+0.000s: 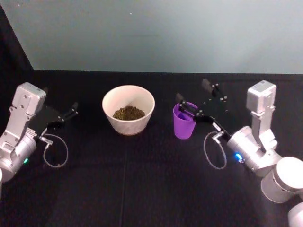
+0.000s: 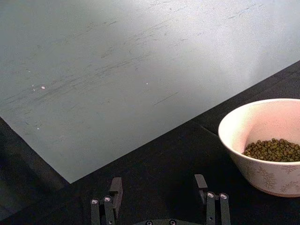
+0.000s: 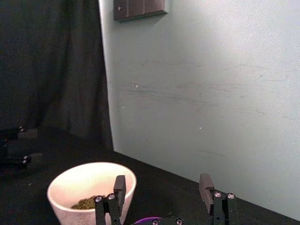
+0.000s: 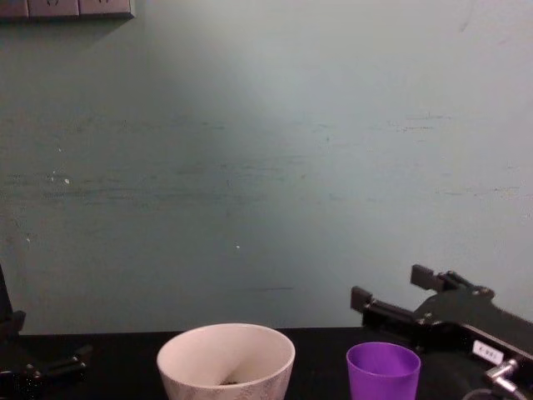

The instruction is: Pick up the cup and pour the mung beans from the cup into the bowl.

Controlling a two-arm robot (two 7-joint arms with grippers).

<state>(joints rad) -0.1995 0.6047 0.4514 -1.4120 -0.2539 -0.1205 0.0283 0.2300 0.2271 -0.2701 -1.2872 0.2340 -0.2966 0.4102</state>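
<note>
Head view showed us the left gripper (image 1: 71, 111) parked well to the left of the bowl (image 1: 128, 109), its jaws spread and empty. The mung beans (image 1: 128, 113) lay heaped inside the bowl. Just right of the bowl stood the cup (image 1: 183, 121), upright on the black table (image 1: 142, 189). Right of the bowl again, the right gripper (image 1: 195, 100) hung over the cup, jaws wide and holding nothing. We judged a clean retreat wise, lifting clear without tipping the cup.

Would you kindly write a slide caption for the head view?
Mung beans lie in the bowl; open right gripper hovers over the upright purple cup.
</note>
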